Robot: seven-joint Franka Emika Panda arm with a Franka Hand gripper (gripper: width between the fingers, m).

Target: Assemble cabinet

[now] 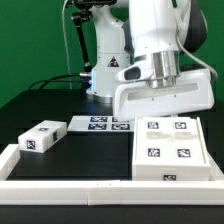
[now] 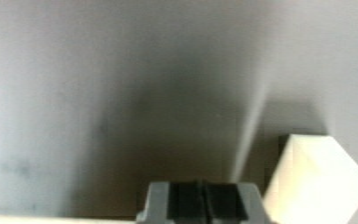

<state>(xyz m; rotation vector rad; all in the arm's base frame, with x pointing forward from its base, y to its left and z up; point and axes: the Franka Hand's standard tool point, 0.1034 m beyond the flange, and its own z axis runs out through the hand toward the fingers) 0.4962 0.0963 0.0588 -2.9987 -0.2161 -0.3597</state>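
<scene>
The arm (image 1: 152, 45) hangs over the far edge of the cabinet's open box (image 1: 172, 150), which lies tags-up on the table (image 1: 40, 100) at the exterior view's right. A small block (image 1: 42, 136) lies well apart at that view's left, near the marker board (image 1: 100, 123). The gripper (image 2: 202, 202) has its jaws drawn close together with nothing seen between them, and a white part (image 2: 327, 180) sits just beside it.

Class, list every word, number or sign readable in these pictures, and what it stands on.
No words or numbers are readable.
Black-and-white square tags, patterns only: large cabinet part, small block, marker board.
Dark mark on the arm's base: too small to read.
Wrist view: none.
</scene>
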